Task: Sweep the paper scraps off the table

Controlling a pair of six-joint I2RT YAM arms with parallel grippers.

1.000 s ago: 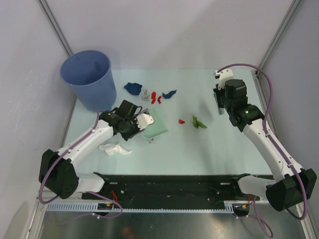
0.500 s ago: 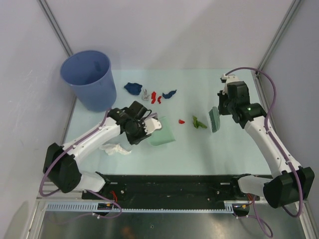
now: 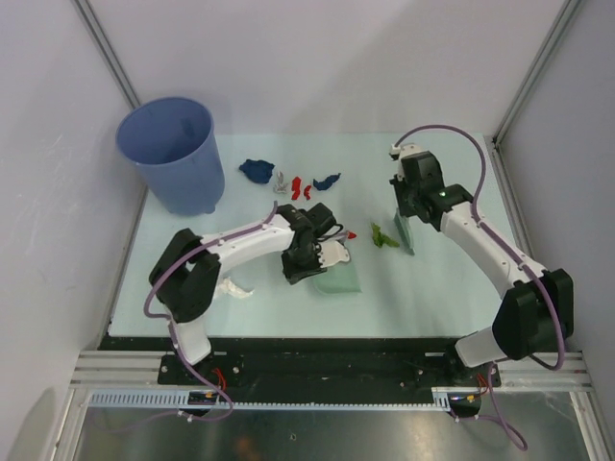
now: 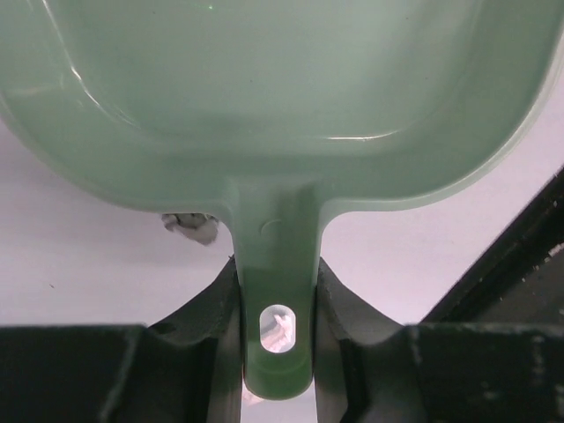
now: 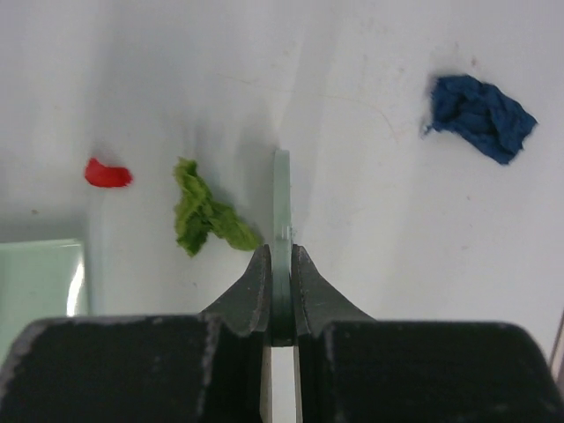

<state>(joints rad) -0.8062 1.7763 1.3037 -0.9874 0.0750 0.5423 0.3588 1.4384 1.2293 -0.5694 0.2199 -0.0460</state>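
A pale mint table is seen from above, with two robot arms reaching over it. The right gripper is clamped on a mint-green brush, which hangs down towards the table, right of centre. The wrist view shows the brush edge-on, pinched tight between both fingers.

An olive green scrap lies just left of the brush, so close that contact cannot be told. A small red scrap lies farther left, between the olive green scrap and the dustpan. The left gripper grips the dustpan by its handle near the table's centre, slightly nearer than the red scrap.

More paper scraps, dark blue, grey and red, sit in a row at the far side, left of centre and well apart from the brush. A white scrap lies at the near left. A blue bucket stands at the far left corner. The right wrist view also shows a dark blue scrap right of the brush, apart from it.
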